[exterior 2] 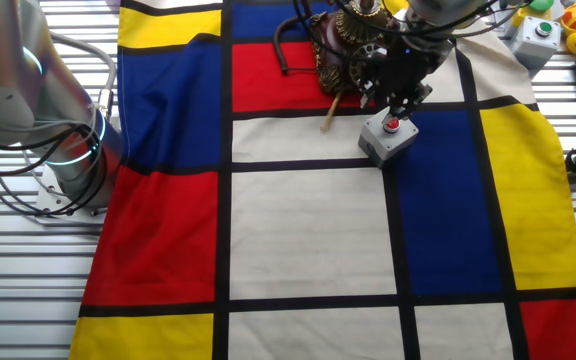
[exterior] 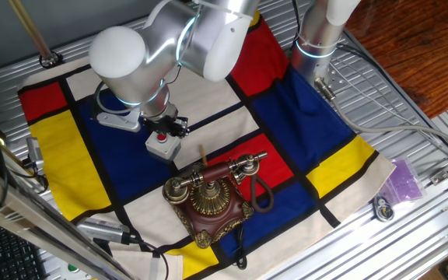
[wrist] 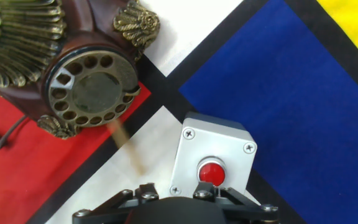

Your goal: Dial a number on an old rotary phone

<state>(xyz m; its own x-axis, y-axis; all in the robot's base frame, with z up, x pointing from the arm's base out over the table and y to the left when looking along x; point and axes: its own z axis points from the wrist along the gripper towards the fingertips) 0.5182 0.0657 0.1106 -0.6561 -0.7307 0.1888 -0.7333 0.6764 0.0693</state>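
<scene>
A cloth (exterior: 232, 117) of red, blue, yellow and white panels with black bands covers the table. The arm (exterior: 169, 47) reaches over its middle, wrist bent down. The phone (exterior: 208, 201) sits on the cloth near the front edge in one fixed view, straddling a red panel and a white one, handset across its cradle and black cord looping off to one side. In the hand view its dial (wrist: 87, 89) faces the camera at upper left, finger holes ringed round a dull brass centre.

Just beside the phone stands a grey box (wrist: 211, 155) with a red button (wrist: 211, 172), directly under the gripper (exterior 2: 396, 100). A thin wooden stick (exterior 2: 332, 112) slants from the white cloth towards the phone; its tip shows blurred in the hand view, short of the dial. The stick is not held in the fingers; they are empty, and the hand stands partly open.

The step in hand is the approach to the dial. To do it well, the arm should carry a fingertip away from the box and over the dial's rim, drop it squarely into one hole, then sweep along the ring's curve rather than straight across, pressing lightly so the phone does not skid on the cloth.
</scene>
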